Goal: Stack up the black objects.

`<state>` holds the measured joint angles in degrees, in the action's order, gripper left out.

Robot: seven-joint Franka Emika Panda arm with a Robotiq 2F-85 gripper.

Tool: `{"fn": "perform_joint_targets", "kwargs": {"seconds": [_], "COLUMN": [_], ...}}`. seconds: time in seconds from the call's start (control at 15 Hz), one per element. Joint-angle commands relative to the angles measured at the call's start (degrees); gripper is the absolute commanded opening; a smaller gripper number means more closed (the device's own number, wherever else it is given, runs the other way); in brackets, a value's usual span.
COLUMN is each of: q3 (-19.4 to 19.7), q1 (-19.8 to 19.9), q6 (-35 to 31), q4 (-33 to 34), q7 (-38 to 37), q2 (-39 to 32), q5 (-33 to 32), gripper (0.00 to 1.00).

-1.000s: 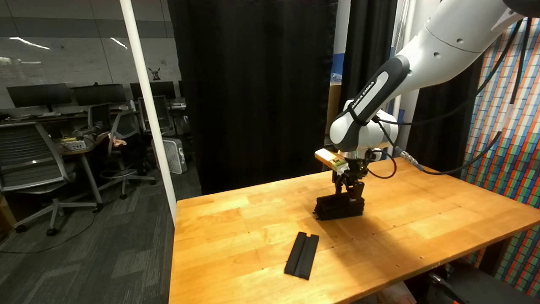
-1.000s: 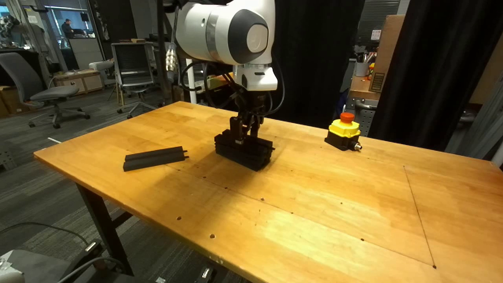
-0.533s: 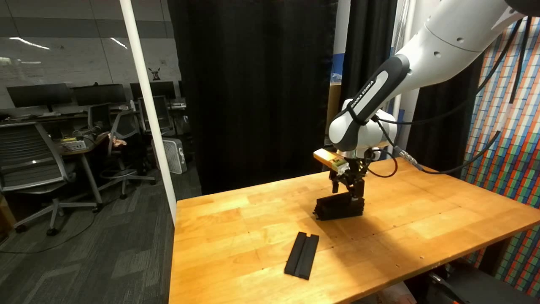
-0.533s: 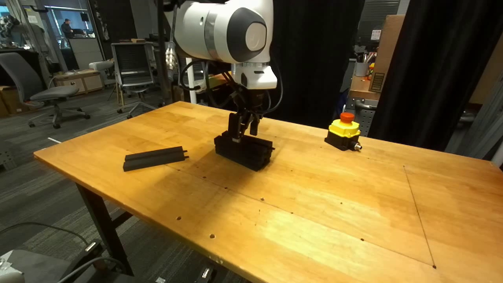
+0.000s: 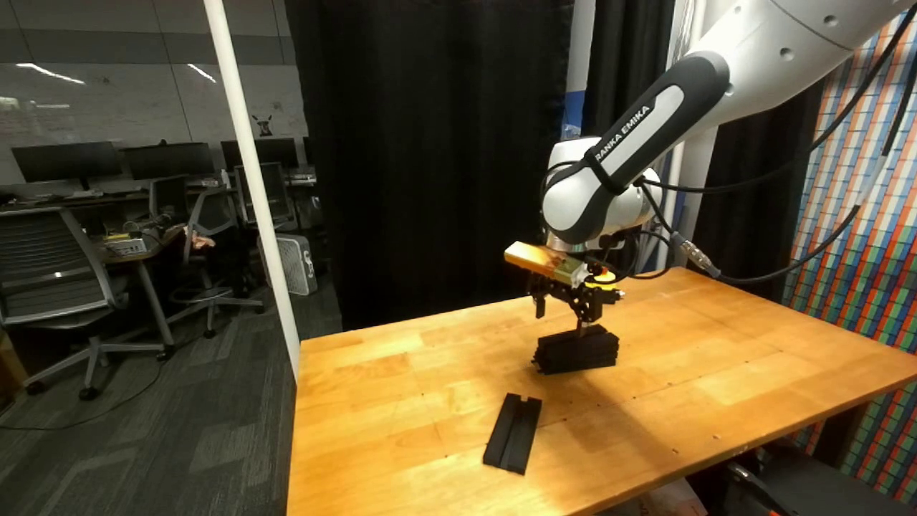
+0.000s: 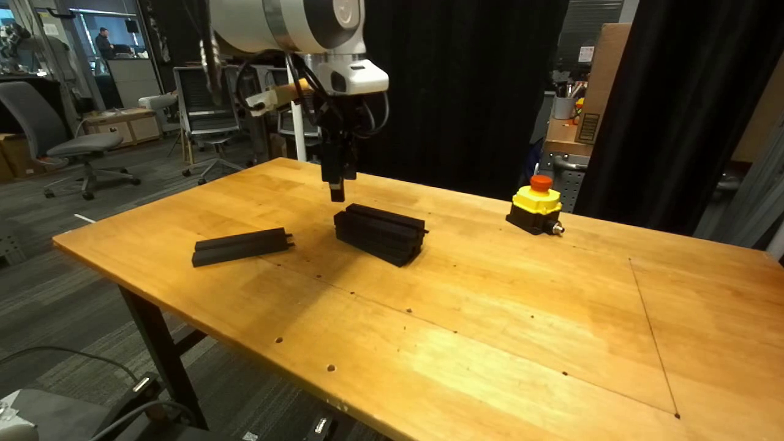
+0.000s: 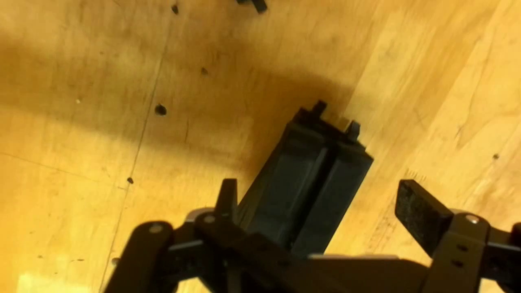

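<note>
Robot hand [image 7: 317, 193], spread wide, hangs above stacked black bars [image 6: 380, 237] on the wooden bench [image 6: 520, 343], a grooved black piece [image 6: 242, 250] nearby.

Lay flat as a grooved black bar [image 6: 242, 248]; stood, farther right in both exterior views, as a layered black pile [image 6: 378, 236].
</note>
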<state>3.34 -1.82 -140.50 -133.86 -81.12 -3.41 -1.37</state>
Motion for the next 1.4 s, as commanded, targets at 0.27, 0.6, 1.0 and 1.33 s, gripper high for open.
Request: {"fn": "perform_joint_targets", "kwargs": {"seconds": [0.27,0.6,1.0,1.33], "q3": [-9.1,-12.5,-12.1,-11.9], "q1": [-5.2,-7.6,-7.8,-8.4], "q6": [0.9,1.4,-2.1,-8.3], "q4": [-2.6,-4.1,-7.6,-8.3], "q7": [14.9,28.1,37.9,38.7], "q2": [2.6,-0.1,-2.3,-4.7], "q5": [6.7,13.6,13.2,13.8], "gripper": [1.0,1.0,1.0,1.0]}}
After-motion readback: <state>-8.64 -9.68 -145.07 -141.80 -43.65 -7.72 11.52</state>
